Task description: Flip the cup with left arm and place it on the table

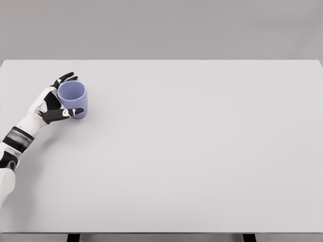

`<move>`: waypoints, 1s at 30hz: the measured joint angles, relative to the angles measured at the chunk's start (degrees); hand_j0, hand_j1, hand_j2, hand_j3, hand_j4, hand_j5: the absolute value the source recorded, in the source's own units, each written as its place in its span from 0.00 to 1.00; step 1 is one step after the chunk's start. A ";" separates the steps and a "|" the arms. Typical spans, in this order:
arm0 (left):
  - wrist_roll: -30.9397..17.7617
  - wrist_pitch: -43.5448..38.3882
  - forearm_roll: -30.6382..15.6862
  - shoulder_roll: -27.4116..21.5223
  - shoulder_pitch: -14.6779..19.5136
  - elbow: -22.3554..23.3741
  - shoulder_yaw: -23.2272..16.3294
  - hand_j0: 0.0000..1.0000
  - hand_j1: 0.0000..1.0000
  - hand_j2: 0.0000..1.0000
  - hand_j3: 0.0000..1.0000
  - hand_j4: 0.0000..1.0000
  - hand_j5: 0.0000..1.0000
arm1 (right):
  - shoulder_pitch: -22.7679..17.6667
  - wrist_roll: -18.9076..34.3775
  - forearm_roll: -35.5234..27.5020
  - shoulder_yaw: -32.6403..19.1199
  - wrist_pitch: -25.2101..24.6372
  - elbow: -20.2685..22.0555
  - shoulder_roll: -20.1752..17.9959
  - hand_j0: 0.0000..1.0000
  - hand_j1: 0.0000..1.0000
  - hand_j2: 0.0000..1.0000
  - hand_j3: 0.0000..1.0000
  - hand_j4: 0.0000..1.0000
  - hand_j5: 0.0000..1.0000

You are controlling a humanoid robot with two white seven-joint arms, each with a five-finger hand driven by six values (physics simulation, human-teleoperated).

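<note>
Cup (73, 99), lilac, sits at the far left of the white tabletop (192, 151), mouth up and open toward the camera, long axis roughly vertical with a slight lean. Left hand (56, 101) is clamped on it from the left: thumb (68, 113) across the near side, fingers (65, 77) curling behind the rim. Left arm enters from the lower left edge. Base looks close to the tabletop; contact unclear.
</note>
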State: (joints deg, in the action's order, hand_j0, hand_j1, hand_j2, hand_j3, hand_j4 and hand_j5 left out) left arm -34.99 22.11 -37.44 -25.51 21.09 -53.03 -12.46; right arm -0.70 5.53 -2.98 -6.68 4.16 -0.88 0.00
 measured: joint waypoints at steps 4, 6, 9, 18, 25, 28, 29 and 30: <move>0.00 0.03 -0.01 -0.19 0.00 -0.71 0.69 1.00 1.00 1.00 1.00 1.00 1.00 | 0.00 0.00 0.00 0.00 0.02 -0.01 0.00 1.00 1.00 1.00 1.00 1.00 1.00; 0.00 0.03 -0.02 -0.34 0.00 -1.09 0.98 1.00 1.00 1.00 1.00 1.00 1.00 | 0.00 0.00 0.00 0.00 0.02 0.00 0.00 1.00 1.00 1.00 1.00 1.00 1.00; 0.00 0.04 -0.13 -0.60 0.09 -1.84 1.21 1.00 1.00 1.00 1.00 1.00 1.00 | 0.00 0.00 0.00 0.00 0.02 0.00 0.00 1.00 1.00 1.00 1.00 1.00 1.00; 0.00 0.04 -0.34 -2.65 -0.09 -5.78 3.93 1.00 1.00 1.00 1.00 1.00 1.00 | 0.00 0.00 0.00 0.00 0.04 0.00 0.00 1.00 1.00 1.00 1.00 1.00 1.00; 0.00 0.05 -0.33 -5.84 -1.49 -10.89 5.55 1.00 1.00 1.00 1.00 1.00 1.00 | 0.00 0.00 0.00 0.00 0.03 0.00 0.00 1.00 1.00 1.00 1.00 1.00 1.00; 0.00 0.10 -0.20 -8.87 -5.79 -16.51 5.50 1.00 1.00 1.00 1.00 1.00 1.00 | 0.00 0.00 0.00 0.00 0.03 0.00 0.00 1.00 1.00 1.00 1.00 1.00 1.00; -0.01 0.12 -0.18 -10.25 -6.94 -19.05 5.45 1.00 1.00 1.00 1.00 1.00 1.00 | 0.00 0.00 0.00 0.00 0.01 0.00 0.00 1.00 1.00 1.00 1.00 1.00 1.00; -0.01 0.30 -0.20 -11.66 -7.47 -21.46 5.40 1.00 1.00 1.00 1.00 1.00 1.00 | 0.00 0.00 0.00 0.00 0.01 0.00 0.00 1.00 1.00 1.00 1.00 1.00 1.00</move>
State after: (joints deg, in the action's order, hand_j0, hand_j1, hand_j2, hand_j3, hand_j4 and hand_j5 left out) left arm -35.00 22.41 -37.64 -37.17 13.62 -74.50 -7.07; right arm -0.70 5.53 -2.98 -6.68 4.17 -0.88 0.00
